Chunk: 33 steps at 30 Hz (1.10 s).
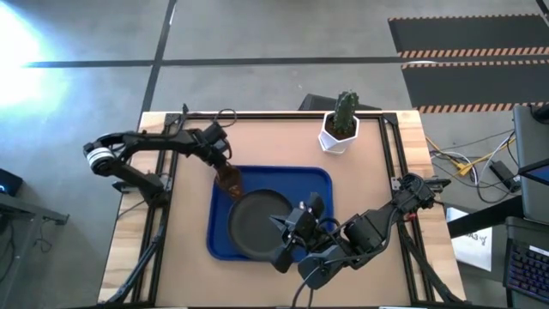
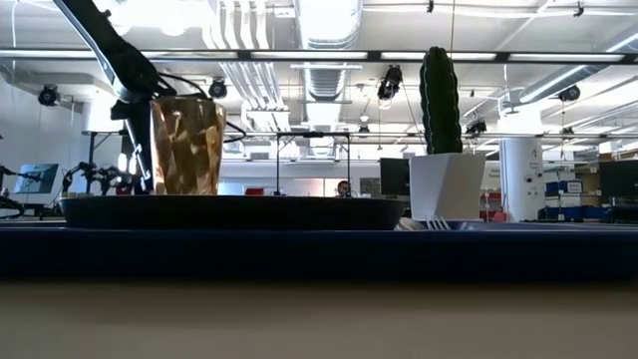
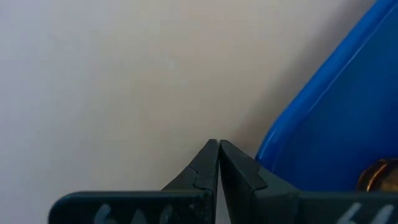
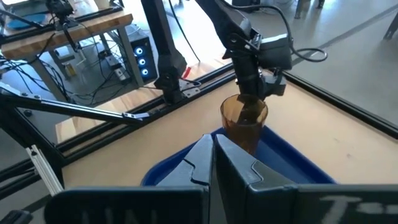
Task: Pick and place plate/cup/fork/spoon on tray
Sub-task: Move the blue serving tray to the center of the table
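Left of centre, your left claw (image 1: 225, 165) is closed, empty, beside the translucent amber-brown cup (image 1: 228, 180) standing in the blue plastic tray (image 1: 322, 182); light, slippery, so grip steadily. Right claw (image 1: 296, 225): closed, empty.

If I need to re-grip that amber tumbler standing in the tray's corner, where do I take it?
Take the translucent amber-brown tumbler by its open rim from above. It stands upright in the blue plastic tray beside the dark round plate, so a side approach looks crowded. The left gripper is close by, but shut.

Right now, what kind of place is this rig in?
Likely a robotics lab or workshop: exposed ceiling ducts, other benches with monitors, hazard-striped floor mats beyond the table.
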Available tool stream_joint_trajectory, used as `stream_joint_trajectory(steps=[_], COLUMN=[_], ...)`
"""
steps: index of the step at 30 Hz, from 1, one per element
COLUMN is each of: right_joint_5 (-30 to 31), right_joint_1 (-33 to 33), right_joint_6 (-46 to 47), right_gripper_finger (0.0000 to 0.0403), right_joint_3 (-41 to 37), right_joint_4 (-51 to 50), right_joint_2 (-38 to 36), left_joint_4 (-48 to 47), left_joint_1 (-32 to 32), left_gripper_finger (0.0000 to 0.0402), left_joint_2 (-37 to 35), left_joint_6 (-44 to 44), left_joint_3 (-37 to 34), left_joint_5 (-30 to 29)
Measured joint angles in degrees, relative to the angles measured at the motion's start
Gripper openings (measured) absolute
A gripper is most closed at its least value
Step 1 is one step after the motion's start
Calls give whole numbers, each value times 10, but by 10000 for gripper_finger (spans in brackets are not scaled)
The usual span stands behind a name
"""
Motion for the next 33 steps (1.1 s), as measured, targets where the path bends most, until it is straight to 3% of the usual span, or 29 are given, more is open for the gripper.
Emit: stream_joint_trajectory(steps=[19,33], right_joint_5=[-2,-1], right_joint_1=[6,6], right_joint_6=[1,1], right_gripper_finger=[9,9], right_joint_3=[0,0], right_joint_4=[0,0], right_joint_2=[0,0], left_joint_4=[10,14], left_joint_1=[-70,-82], left_gripper_finger=[0,0], left_joint_2=[-10,-10], left_joint_6=[-53,-64], left_joint_3=[-32,-32], left_joint_5=[0,1])
